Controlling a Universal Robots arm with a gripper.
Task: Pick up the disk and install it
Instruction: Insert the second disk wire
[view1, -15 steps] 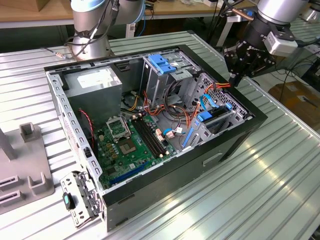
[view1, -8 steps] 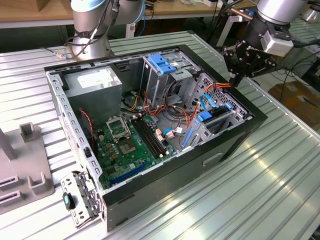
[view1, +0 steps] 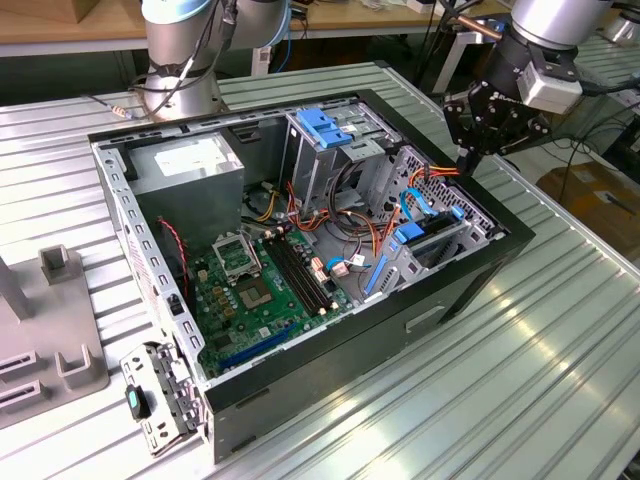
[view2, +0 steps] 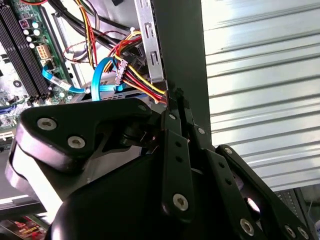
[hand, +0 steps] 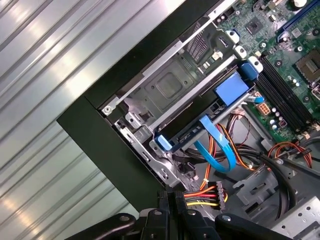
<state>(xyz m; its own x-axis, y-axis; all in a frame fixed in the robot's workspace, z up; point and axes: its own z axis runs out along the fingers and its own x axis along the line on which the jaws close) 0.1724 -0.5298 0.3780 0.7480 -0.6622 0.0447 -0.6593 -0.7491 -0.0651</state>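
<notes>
The gripper (view1: 468, 152) hung over the case's (view1: 500, 262) front corner, fingers drawn together on the power cable's plug—the disk (hand: 200, 127) sat slotted in its bay on blue rails, the blue data cable (hand: 220, 150) beside it, apparently installed.

I see an open black computer case (view1: 455, 290) lying on the ribbed metal worktop (view1: 520, 380), with its green motherboard (view1: 255, 290) toward the exterior view's left and near side. At the far left inside sits a grey power-supply box (view1: 190, 165), and beside it, on the far side, a blue ridged latch (view1: 325, 125) tops the metal drive cage. On the worktop at the exterior view's left edge I see a grey fixture (view1: 60, 340), and red, yellow and black wires (hand: 207, 192) run beside a blue ribbon cable (hand: 220, 150) in the first wrist view.
</notes>
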